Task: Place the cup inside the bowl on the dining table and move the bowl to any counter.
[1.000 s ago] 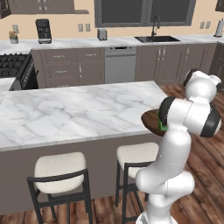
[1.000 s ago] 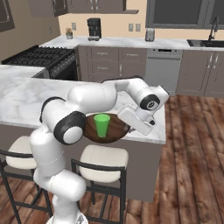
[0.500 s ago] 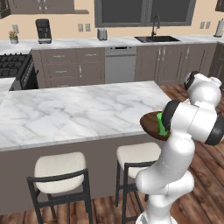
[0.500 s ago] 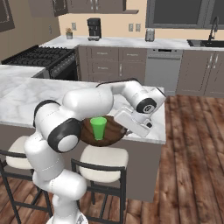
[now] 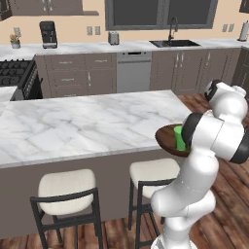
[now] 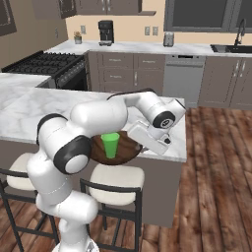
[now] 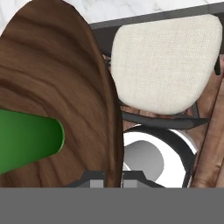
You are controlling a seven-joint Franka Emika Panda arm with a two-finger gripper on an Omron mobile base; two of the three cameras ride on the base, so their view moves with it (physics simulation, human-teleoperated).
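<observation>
Gripper (image 7: 113, 177) clamped on bowl (image 6: 129, 147) rim, past the marble dining table (image 5: 87, 121) edge, above 2 stools (image 5: 65, 186).

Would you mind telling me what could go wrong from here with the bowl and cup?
1. The gripper pinches only the rim of the bowl, which juts past the table edge; it may slip or tilt.
2. The cup stands loose in the bowl; a tilt could topple it.
3. A drop would fall toward the stool and the floor.

Home kitchen, stove (image 6: 47, 63), sink (image 5: 174, 43), marble island (image 5: 87, 121), stools (image 5: 65, 187)
</observation>
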